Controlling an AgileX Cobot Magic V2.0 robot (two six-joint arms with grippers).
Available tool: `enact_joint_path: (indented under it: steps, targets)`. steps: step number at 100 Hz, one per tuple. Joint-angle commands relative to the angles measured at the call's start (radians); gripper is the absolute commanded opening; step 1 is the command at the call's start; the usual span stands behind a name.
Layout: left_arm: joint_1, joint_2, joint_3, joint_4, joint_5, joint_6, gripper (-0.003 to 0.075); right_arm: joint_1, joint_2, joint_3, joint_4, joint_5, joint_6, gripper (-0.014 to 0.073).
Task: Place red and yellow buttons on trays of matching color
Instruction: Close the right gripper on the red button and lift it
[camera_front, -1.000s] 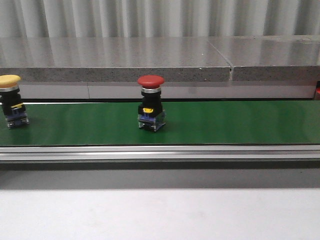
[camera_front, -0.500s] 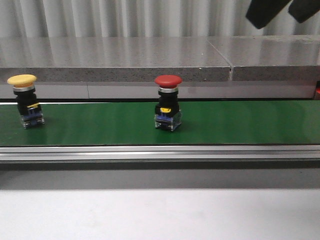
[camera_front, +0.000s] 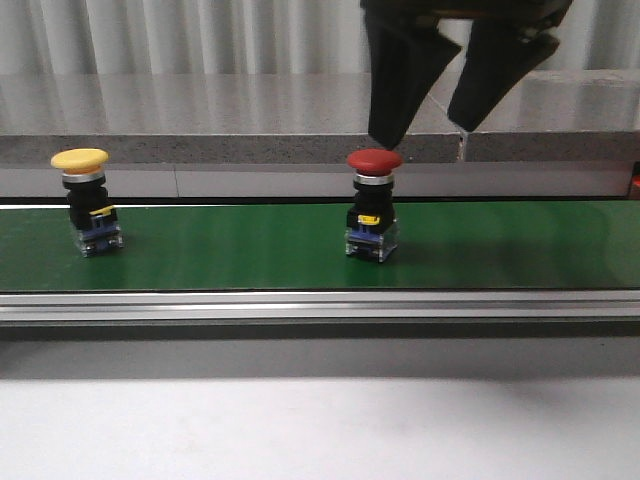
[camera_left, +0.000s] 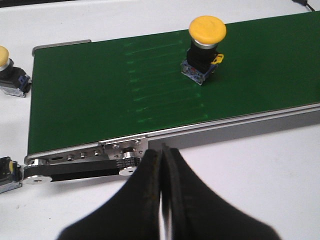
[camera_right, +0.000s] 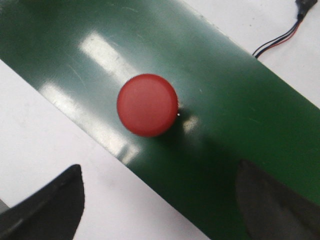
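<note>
On the green conveyor belt (camera_front: 220, 245), the yellow mushroom-capped push-button (camera_front: 87, 200) is seen upright at the left, and the red mushroom-capped push-button (camera_front: 373, 204) upright near the middle. The left gripper (camera_left: 161, 165) has its fingers pressed together. The right gripper (camera_front: 428, 125) is held above the red button, fingers spread apart, apparently not touching it.

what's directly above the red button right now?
The right gripper, open, hangs above the red button; one finger hangs just over the cap, apparently not touching. In the right wrist view the cap hides the button's body and the green belt beneath.
</note>
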Motion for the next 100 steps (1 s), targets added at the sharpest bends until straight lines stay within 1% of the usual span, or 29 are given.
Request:
enact_joint_path:
  steps: [1,13,27,44,53,67,81,100]
  targets:
    - [-0.006,-0.003,-0.025,-0.016,-0.07,0.001,-0.002,0.002,0.018,-0.069,0.007,0.001,-0.015,0.0604]
    - [-0.006,-0.003,-0.025,-0.016,-0.07,0.001,-0.002,0.002,0.085,-0.112,0.005,-0.004,-0.021,0.0547]
    - [-0.006,-0.003,-0.025,-0.016,-0.07,0.001,-0.002,-0.004,0.13,-0.12,0.002,-0.027,-0.031,0.0458]
    - [-0.006,-0.003,-0.025,-0.016,-0.07,0.001,-0.002,-0.004,0.138,-0.12,-0.003,-0.025,-0.031,0.0272]
    - [-0.006,-0.003,-0.025,-0.016,-0.07,0.001,-0.002,-0.008,0.132,-0.12,-0.003,-0.026,-0.031,0.021]
    - [-0.006,-0.003,-0.025,-0.016,-0.07,0.001,-0.002,-0.019,0.104,-0.12,-0.006,-0.012,-0.029,0.0195]
    - [-0.006,-0.003,-0.025,-0.016,-0.07,0.001,-0.002,-0.058,0.04,-0.12,-0.006,-0.01,-0.008,0.0195]
    - [-0.006,-0.003,-0.025,-0.016,-0.07,0.001,-0.002,-0.179,-0.048,-0.12,-0.008,-0.002,-0.007,0.0195]
